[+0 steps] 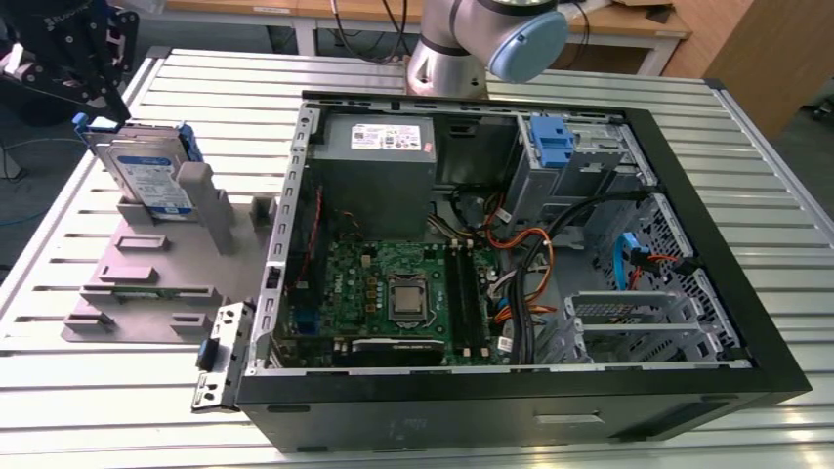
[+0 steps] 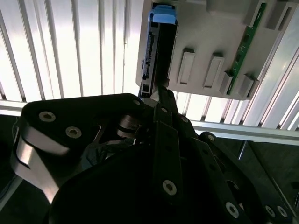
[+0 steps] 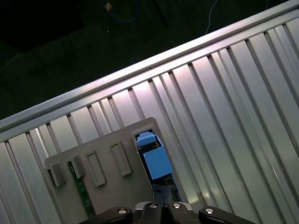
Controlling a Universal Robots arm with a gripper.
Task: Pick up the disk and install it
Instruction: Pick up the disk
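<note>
The disk [image 1: 146, 174] stands on edge in a slot of the grey holder [image 1: 156, 274] on the table, at the exterior view's left. It is silver with a white-and-blue label and blue side rails. My black gripper [image 1: 102, 109] hangs at the disk's upper far corner, very close to its blue rail; contact cannot be made out. In the second wrist view the disk [image 2: 159, 51] appears edge-on just beyond my gripper [image 2: 161, 95], with the holder [image 2: 210, 28] beside it. The first wrist view looks down on the disk's blue rail [image 3: 156, 163] and the holder [image 3: 110, 177].
An open computer case [image 1: 729, 293] lies right of the holder, with a motherboard [image 1: 391, 293], grey power supply [image 1: 378, 147], cables, a bare blue bracket [image 1: 554, 142] and a metal bay [image 1: 639, 327]. A green board [image 2: 245, 46] sits in another holder slot. The ribbed table's edge [image 3: 117, 74] is near.
</note>
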